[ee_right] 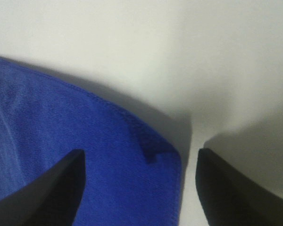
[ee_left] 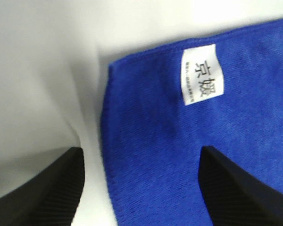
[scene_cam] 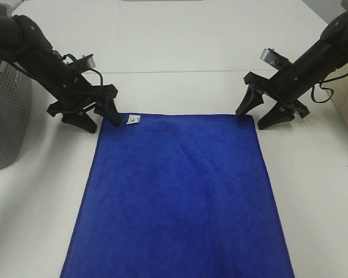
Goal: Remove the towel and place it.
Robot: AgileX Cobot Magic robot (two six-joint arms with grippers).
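The royal-blue towel (scene_cam: 180,197) lies flat on the white table (scene_cam: 180,46), reaching to the front edge of the exterior view. Its white tag (scene_cam: 133,120) sits at the far left corner. My left gripper (scene_cam: 100,123) is open and straddles that corner, one finger on the cloth, one on the table. The left wrist view shows the corner (ee_left: 179,141) and the tag (ee_left: 202,74) between the fingers (ee_left: 42,193). My right gripper (scene_cam: 258,119) is open and straddles the far right corner. The right wrist view shows that corner (ee_right: 85,141) between the fingers (ee_right: 240,188).
A grey perforated box (scene_cam: 6,116) stands at the left edge of the table. A seam (scene_cam: 180,72) runs across the table behind the towel. A cable hangs by the right arm (scene_cam: 325,52).
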